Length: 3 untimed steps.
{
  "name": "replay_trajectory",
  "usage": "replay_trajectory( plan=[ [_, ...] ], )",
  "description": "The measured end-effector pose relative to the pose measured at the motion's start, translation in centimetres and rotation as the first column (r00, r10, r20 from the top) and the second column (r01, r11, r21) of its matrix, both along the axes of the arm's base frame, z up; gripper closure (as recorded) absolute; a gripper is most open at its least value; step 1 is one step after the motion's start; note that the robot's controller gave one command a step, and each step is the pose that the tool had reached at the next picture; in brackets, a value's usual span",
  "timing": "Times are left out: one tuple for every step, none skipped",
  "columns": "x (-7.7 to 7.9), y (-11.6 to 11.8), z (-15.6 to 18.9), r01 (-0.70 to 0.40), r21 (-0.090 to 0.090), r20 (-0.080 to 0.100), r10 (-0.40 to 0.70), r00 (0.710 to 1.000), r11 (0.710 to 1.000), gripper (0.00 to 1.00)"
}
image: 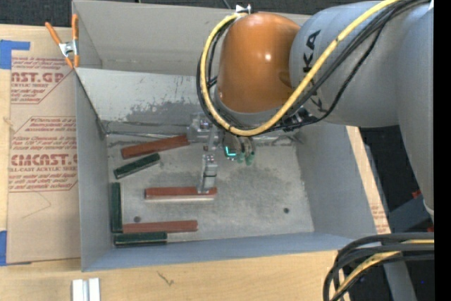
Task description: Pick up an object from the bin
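My gripper [208, 185] is over the right end of a leftward-running red-brown bar [173, 192]; whether it is parted, I cannot tell.

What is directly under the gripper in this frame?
The right end of a reddish-brown bar lying mid-floor in the bin. The gripper covers that end, so contact cannot be judged.

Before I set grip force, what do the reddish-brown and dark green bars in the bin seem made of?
Reddish-brown bars: probably rigid plastic or painted wood, matte; straight, flat, evenly coloured. Dark green bars: likely the same, with a faint sheen.
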<state>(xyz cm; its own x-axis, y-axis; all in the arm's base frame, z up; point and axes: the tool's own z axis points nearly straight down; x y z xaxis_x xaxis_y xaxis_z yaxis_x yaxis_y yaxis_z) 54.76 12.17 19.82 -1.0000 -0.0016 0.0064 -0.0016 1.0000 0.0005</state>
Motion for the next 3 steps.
replay_trajectory(
  plan=[
    [0.2,0.0,0.5,0.001,0.001,0.008,-0.001,1.0,1.0,0.0],
    [0.0,-0.5,-2.0,-0.072,0.001,0.014,0.072,0.997,0.997,0.0],
    [-2.3,-1.2,-8.7,-0.081,0.001,0.011,0.081,0.997,0.997,0.0]
  ],
)
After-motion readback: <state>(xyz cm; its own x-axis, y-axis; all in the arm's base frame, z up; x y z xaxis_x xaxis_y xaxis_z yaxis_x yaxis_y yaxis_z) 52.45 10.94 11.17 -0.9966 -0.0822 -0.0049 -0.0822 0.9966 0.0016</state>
